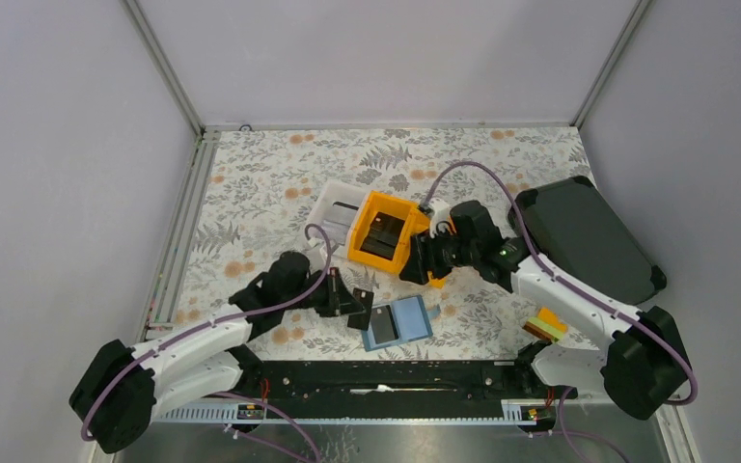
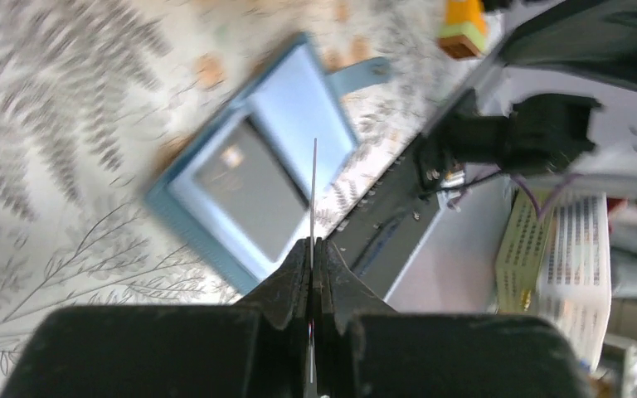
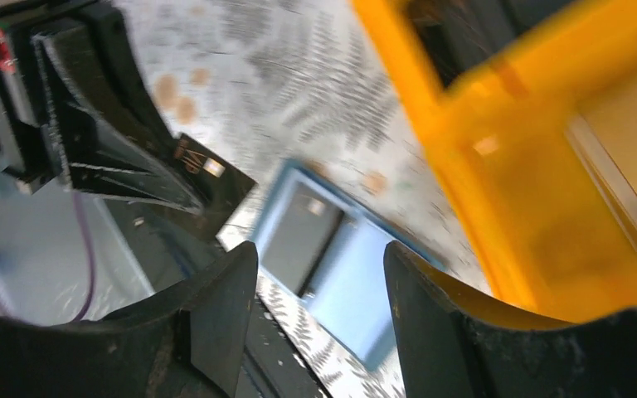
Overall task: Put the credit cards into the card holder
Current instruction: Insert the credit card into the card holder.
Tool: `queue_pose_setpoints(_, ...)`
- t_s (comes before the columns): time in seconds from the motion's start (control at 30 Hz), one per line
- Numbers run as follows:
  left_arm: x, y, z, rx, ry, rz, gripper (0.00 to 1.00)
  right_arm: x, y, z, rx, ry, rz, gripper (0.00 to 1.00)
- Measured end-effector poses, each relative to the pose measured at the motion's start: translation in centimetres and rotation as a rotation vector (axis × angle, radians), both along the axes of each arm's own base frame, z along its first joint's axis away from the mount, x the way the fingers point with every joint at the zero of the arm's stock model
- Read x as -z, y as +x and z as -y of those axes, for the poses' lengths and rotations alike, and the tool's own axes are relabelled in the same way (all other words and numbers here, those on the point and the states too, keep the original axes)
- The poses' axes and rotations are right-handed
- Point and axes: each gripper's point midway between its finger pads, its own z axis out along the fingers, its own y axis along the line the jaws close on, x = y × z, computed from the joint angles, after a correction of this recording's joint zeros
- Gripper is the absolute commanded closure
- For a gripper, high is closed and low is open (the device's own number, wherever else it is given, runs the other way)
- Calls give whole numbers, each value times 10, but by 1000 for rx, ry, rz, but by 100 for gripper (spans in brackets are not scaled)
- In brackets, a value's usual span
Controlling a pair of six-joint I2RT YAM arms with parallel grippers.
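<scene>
Floral tablecloth (image 1: 251,193): teal card holder (image 1: 410,320) open, dark card (image 2: 253,186) in pocket. Left gripper (image 2: 312,245) clenched on second card (image 2: 313,191). Right gripper (image 3: 319,250) spread, beside orange bin (image 1: 360,239).

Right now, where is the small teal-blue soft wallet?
Top view: the wallet lies open at front centre, beside the left gripper, before the orange plastic bin.
</scene>
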Motion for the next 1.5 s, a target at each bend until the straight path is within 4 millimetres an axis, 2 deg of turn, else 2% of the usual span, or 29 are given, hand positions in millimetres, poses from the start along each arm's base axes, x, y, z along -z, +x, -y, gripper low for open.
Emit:
queue_pose_setpoints(0.1,43,-4,-7,-145,10,-149,100,29,4,29,165,-83,-50,37)
queue_pose_setpoints(0.2,66,-10,-8,-244,13,-242,100,54,-2,49,268,-150,-93,37)
queue_pose_setpoints(0.27,64,-9,-3,-284,-9,-253,100,67,-5,60,317,-192,-114,38)
queue_pose_setpoints(0.37,50,-2,8,-329,-72,-232,100,80,-7,72,369,-239,-130,41)
queue_pose_setpoints(0.47,45,3,13,-369,-99,-229,100,83,-7,76,393,-258,-138,44)
queue_pose_setpoints(0.6,47,5,17,-414,-101,-244,100,86,-8,77,405,-263,-147,48)
queue_pose_setpoints(0.87,57,-3,30,-444,-83,-281,100,107,-22,86,415,-304,-210,57)
queue_pose_setpoints(1.03,61,0,37,-464,-83,-289,100,109,-24,86,422,-305,-224,67)
queue_pose_setpoints(1.5,75,0,49,-494,-73,-333,100,114,-29,86,425,-302,-258,82)
